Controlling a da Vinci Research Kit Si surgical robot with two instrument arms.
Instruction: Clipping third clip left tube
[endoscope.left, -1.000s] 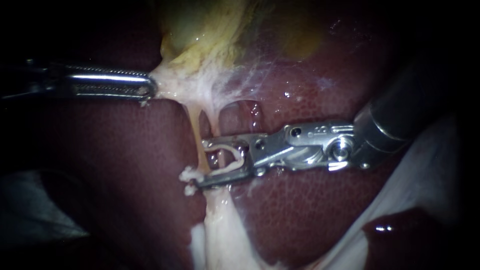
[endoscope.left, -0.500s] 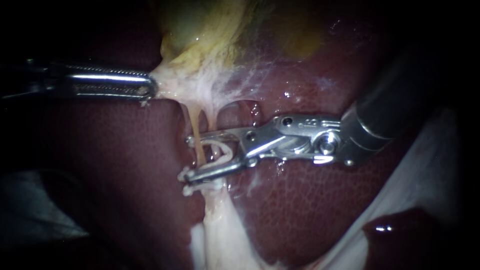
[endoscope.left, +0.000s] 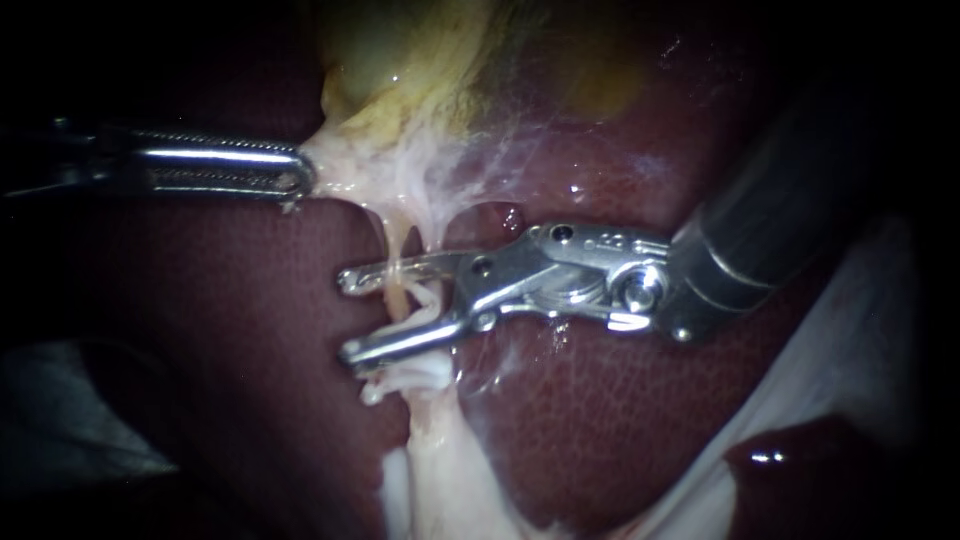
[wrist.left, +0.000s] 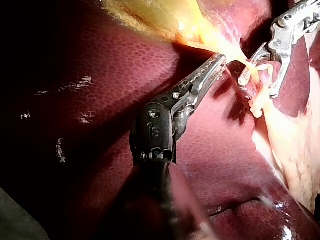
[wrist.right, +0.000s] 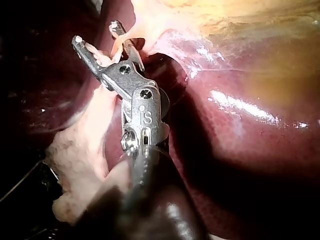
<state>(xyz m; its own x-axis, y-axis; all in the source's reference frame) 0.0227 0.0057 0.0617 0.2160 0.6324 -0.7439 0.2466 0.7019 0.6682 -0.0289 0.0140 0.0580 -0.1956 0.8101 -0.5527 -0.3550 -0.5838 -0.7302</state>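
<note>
Two instruments share the work here, and each placement has a plain reason. My left instrument (endoscope.left: 297, 180) has its jaws pressed together on the pale tissue (endoscope.left: 345, 165) at the foot of the gallbladder (endoscope.left: 400, 60), pinching it and drawing it sideways over the liver (endoscope.left: 250, 330). That pull, I judge, stretches the strands below it taut and lifts them clear of the liver so a tool can get around one. My right instrument (endoscope.left: 348, 316) reaches in with its jaws spread wide, straddling the left tube (endoscope.left: 392, 255), the thin yellowish strand running down from the stretched tissue. A white clip (endoscope.left: 435, 308) lies in the gap between those jaws, not squeezed down, so the tube is bracketed but not gripped. Just under the lower jaw a lower clip (endoscope.left: 372, 392) shows white on the same strand, which likely explains why the jaws sit a little higher up it. Both jaw tips appear to pass beyond the tube, which should let the clip span it fully. What remains, as I read it, is to close squarely across the strand.
</note>
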